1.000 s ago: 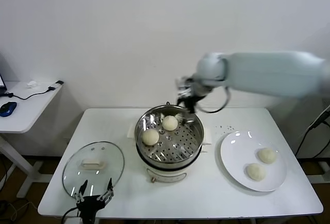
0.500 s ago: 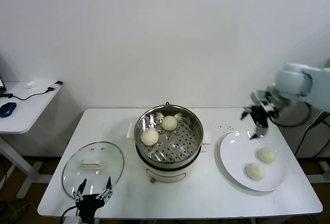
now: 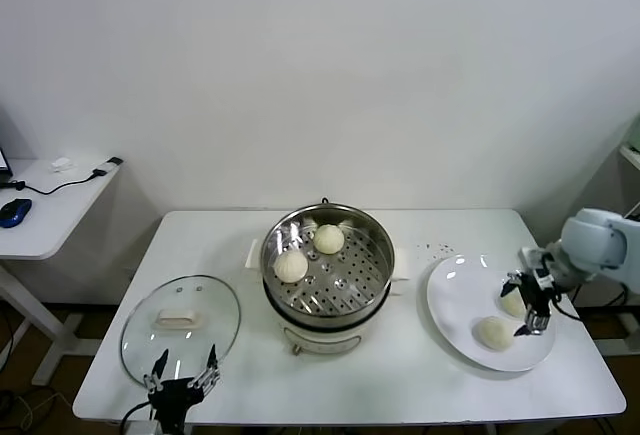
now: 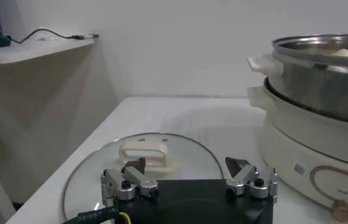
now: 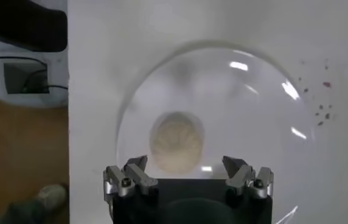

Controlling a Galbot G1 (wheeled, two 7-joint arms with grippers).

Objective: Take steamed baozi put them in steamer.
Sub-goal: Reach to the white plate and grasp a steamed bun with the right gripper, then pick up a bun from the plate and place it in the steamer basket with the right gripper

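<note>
The steel steamer (image 3: 328,267) stands mid-table on its white base and holds two baozi, one at the back (image 3: 329,238) and one on the left (image 3: 291,266). Two more baozi lie on the white plate (image 3: 455,300) at the right: a near one (image 3: 494,332) and a far one (image 3: 513,302), partly behind my right gripper (image 3: 529,303). That gripper is open and hovers over the plate. In the right wrist view its open fingers (image 5: 186,173) stand just above one baozi (image 5: 176,140). My left gripper (image 3: 183,383) is open and parked at the table's front left, by the lid.
The round glass lid (image 3: 181,326) with a white knob lies flat at the front left, also in the left wrist view (image 4: 143,161). A side desk (image 3: 45,205) with a blue mouse and cables stands to the far left. The table's right edge is close to the plate.
My right arm has swung from above the steamer's back rim across to the right and down over the plate. The steamer's two baozi and my left gripper have not moved.
</note>
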